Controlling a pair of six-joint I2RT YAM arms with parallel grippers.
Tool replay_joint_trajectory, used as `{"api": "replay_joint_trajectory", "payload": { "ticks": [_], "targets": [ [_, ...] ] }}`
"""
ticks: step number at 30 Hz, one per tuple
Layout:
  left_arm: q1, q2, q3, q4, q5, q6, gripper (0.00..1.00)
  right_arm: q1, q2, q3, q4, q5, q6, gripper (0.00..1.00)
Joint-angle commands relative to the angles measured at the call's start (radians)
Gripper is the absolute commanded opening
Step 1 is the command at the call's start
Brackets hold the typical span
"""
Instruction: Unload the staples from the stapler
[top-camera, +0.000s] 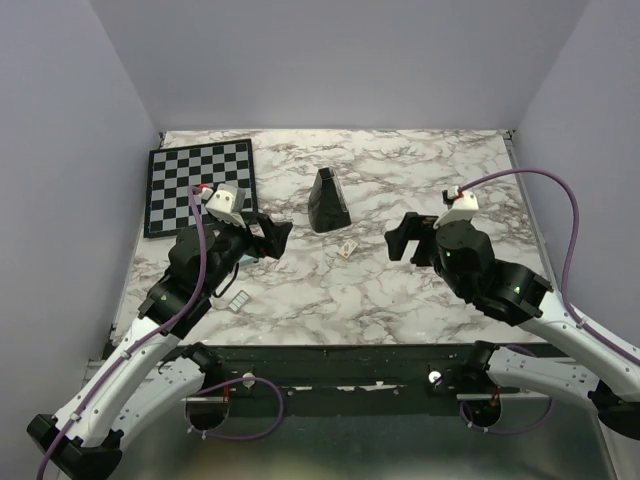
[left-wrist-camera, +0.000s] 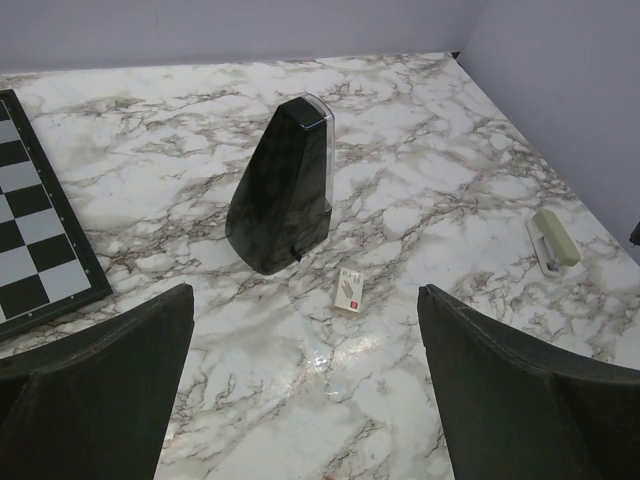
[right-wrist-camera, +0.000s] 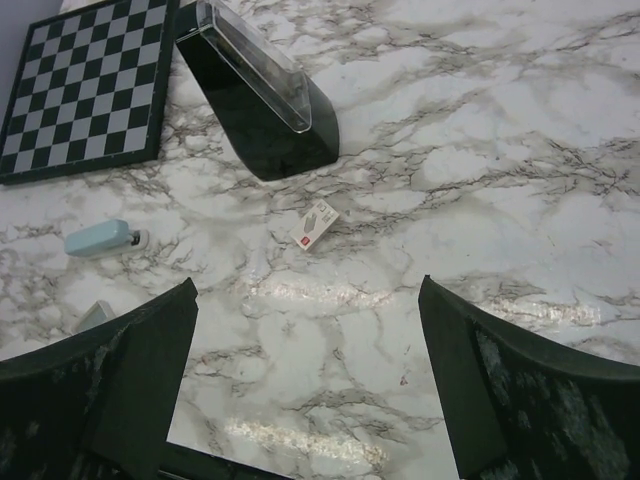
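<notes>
A slim light-blue bar with a grey end lies on the marble at the left of the right wrist view; in the top view my left arm covers it. A tiny grey ridged strip lies near the table's front edge beside the left arm. My left gripper (top-camera: 277, 236) (left-wrist-camera: 305, 300) hovers open over bare marble, facing the black wedge. My right gripper (top-camera: 402, 238) (right-wrist-camera: 308, 285) is open too, above bare marble right of centre. Neither gripper holds anything.
A black pyramid-like wedge (top-camera: 325, 200) (left-wrist-camera: 280, 190) stands mid-table, with a small white box (top-camera: 347, 248) (left-wrist-camera: 348, 290) (right-wrist-camera: 315, 222) just in front of it. A chessboard (top-camera: 200, 185) lies at the back left. The stapler, a pale olive bar (left-wrist-camera: 552, 240), rests near the right wall.
</notes>
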Motion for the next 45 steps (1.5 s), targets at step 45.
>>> {"api": "replay_joint_trajectory", "payload": {
  "ticks": [45],
  "targets": [
    [-0.006, 0.0, 0.019, -0.049, -0.048, -0.031, 0.99, -1.036, 0.683, 0.057, -0.259, -0.327, -0.057, 0.69]
  ]
}}
